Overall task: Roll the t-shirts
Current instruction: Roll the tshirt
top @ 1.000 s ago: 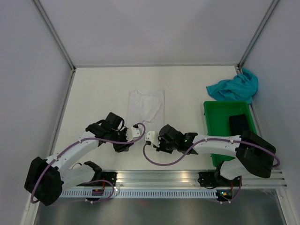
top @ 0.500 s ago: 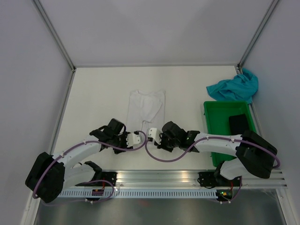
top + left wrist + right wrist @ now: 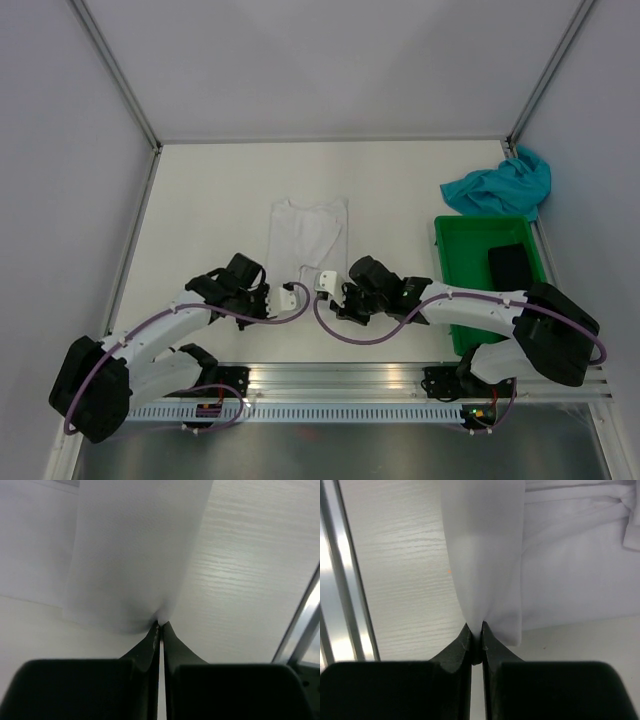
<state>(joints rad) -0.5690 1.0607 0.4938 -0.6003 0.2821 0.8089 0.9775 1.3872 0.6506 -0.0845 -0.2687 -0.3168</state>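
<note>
My left gripper (image 3: pixel 159 626) and right gripper (image 3: pixel 475 632) are both pinched tight on the near hem of the plain white folded cotton t-shirt (image 3: pixel 308 230), mid-table. The bite is thin, at the very edge. Cloth may slip free, and an uneven pull would skew the roll. The crumpled teal-blue t-shirt (image 3: pixel 500 185) lies far right.

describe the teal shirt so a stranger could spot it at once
Go to the table's far right corner, just beyond the green bin. The teal t-shirt lies there in a crumpled heap, unlike the white t-shirt, which lies flat mid-table.
</note>
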